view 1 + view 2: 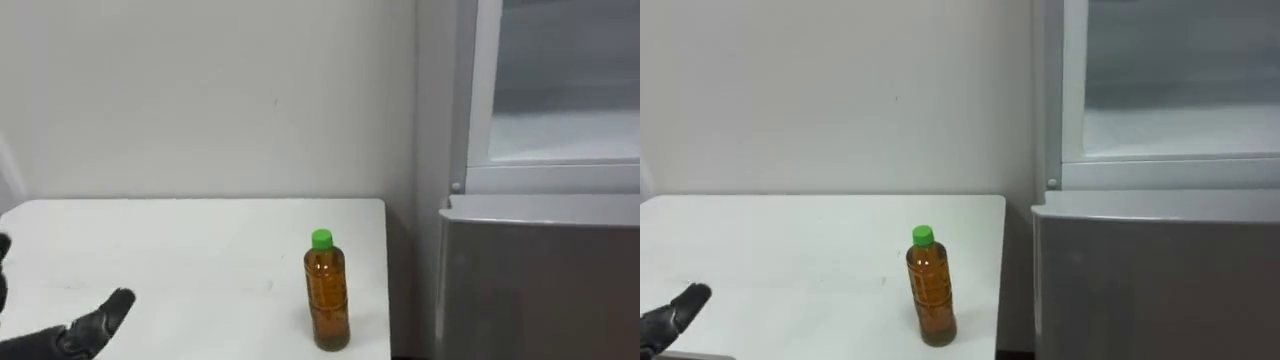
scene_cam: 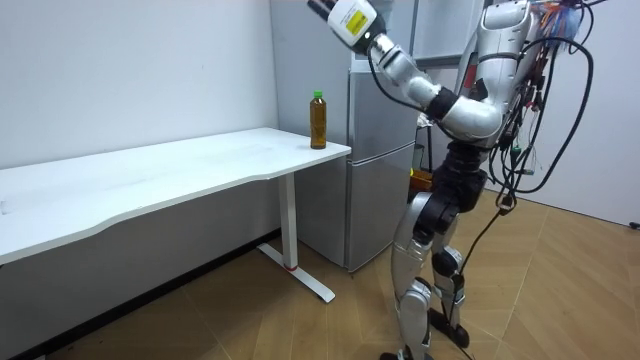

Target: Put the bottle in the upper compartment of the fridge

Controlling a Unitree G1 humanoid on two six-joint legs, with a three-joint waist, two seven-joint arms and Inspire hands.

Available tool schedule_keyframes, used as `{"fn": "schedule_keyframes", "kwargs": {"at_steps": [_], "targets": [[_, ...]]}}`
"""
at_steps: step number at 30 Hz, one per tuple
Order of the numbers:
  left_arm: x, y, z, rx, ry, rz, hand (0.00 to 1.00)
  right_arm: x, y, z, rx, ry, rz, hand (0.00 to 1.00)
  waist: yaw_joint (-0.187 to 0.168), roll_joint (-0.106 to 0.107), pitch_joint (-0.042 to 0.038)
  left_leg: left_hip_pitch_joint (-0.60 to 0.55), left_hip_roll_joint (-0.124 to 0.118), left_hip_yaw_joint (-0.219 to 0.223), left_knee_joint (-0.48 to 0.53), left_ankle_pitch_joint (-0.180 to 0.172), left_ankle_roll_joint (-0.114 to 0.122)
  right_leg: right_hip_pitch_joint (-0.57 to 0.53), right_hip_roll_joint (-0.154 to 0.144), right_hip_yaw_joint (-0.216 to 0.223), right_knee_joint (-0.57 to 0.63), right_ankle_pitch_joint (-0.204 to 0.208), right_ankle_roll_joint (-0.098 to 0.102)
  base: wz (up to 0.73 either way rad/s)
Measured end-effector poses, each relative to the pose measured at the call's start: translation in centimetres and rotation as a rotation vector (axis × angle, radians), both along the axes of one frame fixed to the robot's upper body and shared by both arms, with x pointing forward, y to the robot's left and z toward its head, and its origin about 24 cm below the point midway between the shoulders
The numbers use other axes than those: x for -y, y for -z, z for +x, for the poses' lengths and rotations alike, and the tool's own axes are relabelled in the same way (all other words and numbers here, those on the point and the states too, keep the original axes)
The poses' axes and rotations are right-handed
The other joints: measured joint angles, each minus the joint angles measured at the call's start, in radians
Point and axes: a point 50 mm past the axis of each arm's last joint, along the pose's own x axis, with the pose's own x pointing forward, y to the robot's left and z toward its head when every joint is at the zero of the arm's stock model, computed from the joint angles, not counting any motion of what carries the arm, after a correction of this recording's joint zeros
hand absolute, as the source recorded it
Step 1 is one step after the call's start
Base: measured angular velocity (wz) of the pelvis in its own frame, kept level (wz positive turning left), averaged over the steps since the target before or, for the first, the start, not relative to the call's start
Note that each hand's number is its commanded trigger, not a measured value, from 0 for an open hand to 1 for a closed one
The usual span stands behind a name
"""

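- Bottle (image 1: 328,300): stands on table (image 1: 200,250), close to right edge, near front right corner, just beside fridge (image 1: 540,280).
- Left hand (image 1: 90,325): low at view's left, over table's front left area, well apart from bottle; bottle lies to hand's right. No contact.
- Hand state: released, fingers extended upward, nothing grasped.
- Bottle orientation: upright, long axis vertical, green cap (image 1: 321,238) on top, amber liquid inside.
- Room view: robot stands before fridge, one arm raised high above bottle.
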Motion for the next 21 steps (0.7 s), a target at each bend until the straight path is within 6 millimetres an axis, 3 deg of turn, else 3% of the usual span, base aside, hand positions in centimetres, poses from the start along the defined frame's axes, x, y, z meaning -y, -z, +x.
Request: {"fn": "schedule_keyframes", "kwargs": {"at_steps": [2,7,8,10,13,16,21], "targets": [[-0.6,2.3,-0.5,-0.094,-0.049,-0.043,0.0,0.1,-0.1,0.0,0.006,0.011,-0.003,0.0,0.004,-0.001,-0.0003,0.007,0.0,0.002,-0.006,-0.002,-0.002,0.008,0.002,0.003,-0.011,0.0,0.0,-0.05],[-1.5,9.3,-3.9,-0.366,-0.189,-0.204,0.0,0.1,-0.3,-0.4,0.025,0.012,-0.01,0.0,0.006,-0.011,0.0009,0.01,0.001,0.003,-0.015,-0.004,-0.007,0.007,0.005,0.007,-0.014,-0.001,-0.001,-0.01],[-1.4,10.1,-4.3,-0.403,-0.198,-0.215,0.0,0.1,-0.3,-0.5,0.025,0.012,-0.01,0.0,0.006,-0.011,0.0009,0.011,0.001,0.003,-0.017,-0.004,-0.007,0.007,0.005,0.009,-0.014,-0.002,-0.001,-0.05],[-0.9,13.8,-6.4,-0.573,-0.232,-0.27,0.0,0.1,-0.3,-0.7,0.03,0.008,-0.011,0.0,0.004,-0.012,0.0003,0.016,0.001,0.01,-0.023,-0.005,-0.008,0.007,0.005,0.015,-0.018,-0.002,-0.001,-0.08],[-0.2,16.9,-8.7,-0.726,-0.261,-0.33,0.0,-0.2,-0.3,-1.0,0.035,0.009,0.0,0.0,0.004,-0.021,0.0041,0.02,0.002,0.01,-0.028,-0.004,-0.009,0.012,0.008,0.017,-0.027,-0.001,-0.002,-0.01],[0.1,18.9,-10.7,-0.847,-0.293,-0.351,0.0,-0.3,-0.3,-1.5,0.036,0.009,0.001,0.0,0.004,-0.032,0.0056,0.025,0.003,0.009,-0.028,-0.008,-0.013,0.019,0.01,0.015,-0.032,-0.001,-0.002,0.0],[1.4,21.2,-13.2,-1.016,-0.285,-0.35,0.0,-0.6,-0.2,-1.8,0.027,-0.009,0.017,0.0,0.005,-0.029,0.005,0.021,0.004,0.011,-0.019,-0.017,-0.012,0.019,0.01,0.017,-0.032,-0.001,-0.002,-0.01]]}}
